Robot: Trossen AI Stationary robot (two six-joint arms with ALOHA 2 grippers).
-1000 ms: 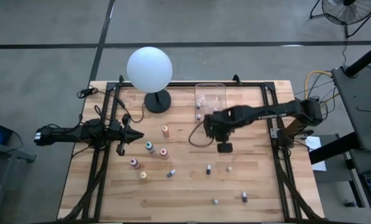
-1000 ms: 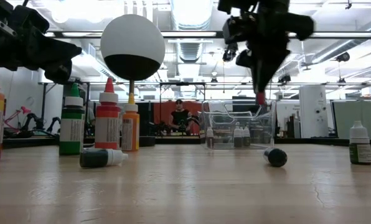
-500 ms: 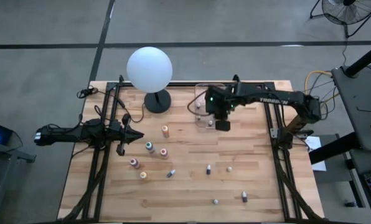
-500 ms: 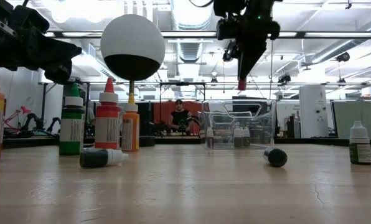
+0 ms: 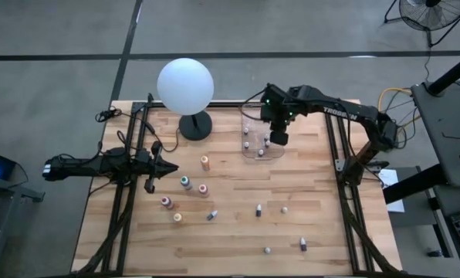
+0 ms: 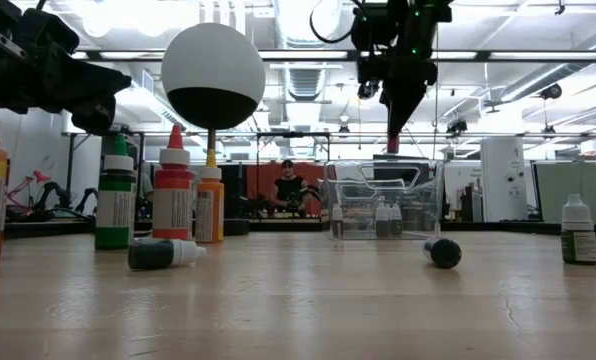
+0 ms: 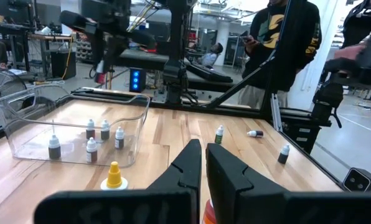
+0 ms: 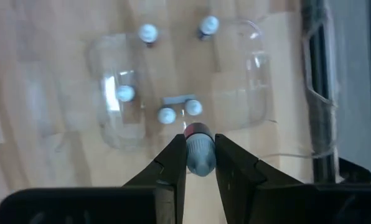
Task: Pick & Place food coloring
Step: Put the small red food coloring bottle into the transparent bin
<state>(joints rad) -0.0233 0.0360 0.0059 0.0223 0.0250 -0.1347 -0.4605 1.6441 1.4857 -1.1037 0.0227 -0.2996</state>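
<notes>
A: Where is the right gripper [image 5: 276, 139]?

B: Above the clear plastic bin [image 5: 250, 151] at the far middle of the worktop [image 5: 238, 239], closed on a small dropper bottle [image 8: 200, 154] with a red band near its tip (the bottle hangs nose up between the fingers [image 8: 172, 163]). In the low view it sits high over the bin's rim.

A: What is inside the bin?

B: Five small dark-and-white bottles [image 7: 91, 150] stand upright on its floor.

A: And the rest of the food coloring?

B: Scattered on the worktop: an orange bottle [image 5: 205, 163], a teal one [image 5: 185, 183] and a pink one [image 5: 203, 189] left of centre, with smaller dark ones [image 5: 258, 210] nearer and to the right.

A: The left gripper [image 5: 168, 167]?

B: Shut and empty, resting at the left side, just beside the white globe lamp's [image 5: 185, 85] base.
</notes>
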